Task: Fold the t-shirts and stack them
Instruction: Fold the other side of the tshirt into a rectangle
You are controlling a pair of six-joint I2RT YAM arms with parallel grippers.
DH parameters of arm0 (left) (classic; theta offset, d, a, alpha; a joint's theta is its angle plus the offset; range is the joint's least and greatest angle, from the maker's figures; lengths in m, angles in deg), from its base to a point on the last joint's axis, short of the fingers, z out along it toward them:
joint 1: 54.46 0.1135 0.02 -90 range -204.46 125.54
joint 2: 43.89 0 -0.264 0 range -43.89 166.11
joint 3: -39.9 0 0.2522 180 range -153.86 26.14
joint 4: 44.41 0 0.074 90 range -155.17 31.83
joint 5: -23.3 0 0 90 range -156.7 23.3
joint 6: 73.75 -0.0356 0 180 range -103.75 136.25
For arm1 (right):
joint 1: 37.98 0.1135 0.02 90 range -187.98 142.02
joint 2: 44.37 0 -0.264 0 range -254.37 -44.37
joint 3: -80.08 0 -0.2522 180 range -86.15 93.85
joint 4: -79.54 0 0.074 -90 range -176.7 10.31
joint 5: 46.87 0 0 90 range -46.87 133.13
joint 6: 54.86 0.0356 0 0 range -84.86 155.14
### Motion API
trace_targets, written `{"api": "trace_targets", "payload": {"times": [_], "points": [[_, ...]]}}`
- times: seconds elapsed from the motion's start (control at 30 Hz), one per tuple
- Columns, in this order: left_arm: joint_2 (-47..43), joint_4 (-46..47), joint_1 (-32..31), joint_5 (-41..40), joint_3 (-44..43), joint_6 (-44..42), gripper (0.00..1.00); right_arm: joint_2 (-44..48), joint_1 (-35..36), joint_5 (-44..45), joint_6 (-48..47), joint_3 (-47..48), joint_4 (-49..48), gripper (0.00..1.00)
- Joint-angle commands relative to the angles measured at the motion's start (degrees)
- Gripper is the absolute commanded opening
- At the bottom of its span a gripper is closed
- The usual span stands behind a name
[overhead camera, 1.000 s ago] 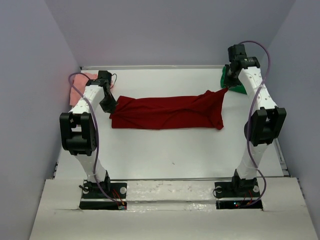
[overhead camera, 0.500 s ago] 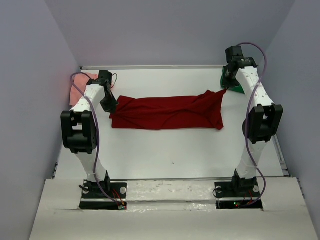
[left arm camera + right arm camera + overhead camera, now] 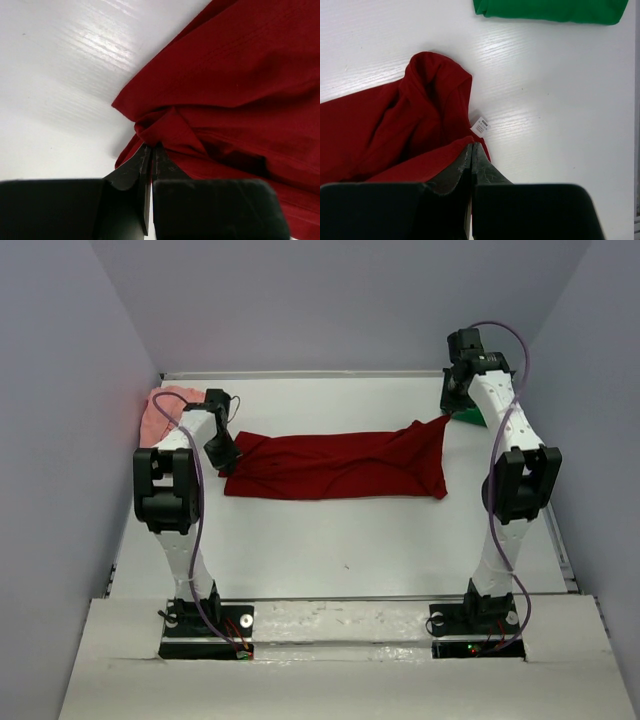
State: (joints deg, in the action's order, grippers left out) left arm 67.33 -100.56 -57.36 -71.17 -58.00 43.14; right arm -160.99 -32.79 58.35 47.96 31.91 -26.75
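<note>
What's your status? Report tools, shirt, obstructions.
Left tool shut on the red shirt, right tool shut on its other end. Shirt stretched across the table between them. Green shirt far right, pink shirt far left, both apart from it.

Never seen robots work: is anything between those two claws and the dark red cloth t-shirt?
Nothing visible does. The left gripper and the right gripper are each shut on one end of the dark red cloth t-shirt; the bright green cloth t-shirt lies apart.

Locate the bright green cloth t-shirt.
The bright green cloth t-shirt lies at the far right of the white table, mostly hidden behind the right arm in the top view, just beyond the dark red cloth t-shirt.
</note>
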Motion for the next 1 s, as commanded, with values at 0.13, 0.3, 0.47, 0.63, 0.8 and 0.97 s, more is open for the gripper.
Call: {"api": "trace_targets", "payload": {"times": [0.13, 0.3, 0.47, 0.63, 0.8, 0.97], "points": [[1.9, 1.34, 0.08, -0.45, -1.99, -2.11, 0.15, -2.73, 0.35, 0.16, -1.92, 2.61, -3.96, 0.0], [2.69, 0.65, 0.0, -0.98, -3.49, -2.81, 0.15, -4.14, 0.35, 0.42, -2.1, 3.4, -4.13, 0.0], [1.55, 0.12, -0.53, -2.47, -4.98, -2.99, 0.15, -5.46, 0.35, 0.95, -2.45, 3.93, -4.48, 0.0], [2.16, -0.94, -0.97, -2.91, -7.7, -3.6, 0.15, -6.6, 0.35, 1.56, -2.1, 5.16, -4.31, 0.0], [3.12, -1.29, -1.23, -2.39, -9.9, -4.13, 0.15, -7.48, 0.35, 2.35, -1.57, 5.86, -4.05, 0.0], [4.79, -1.64, -1.59, -1.6, -11.4, -4.31, 0.15, -9.06, 0.35, 1.92, -2.09, 7.36, -3.61, 0.0]]}}
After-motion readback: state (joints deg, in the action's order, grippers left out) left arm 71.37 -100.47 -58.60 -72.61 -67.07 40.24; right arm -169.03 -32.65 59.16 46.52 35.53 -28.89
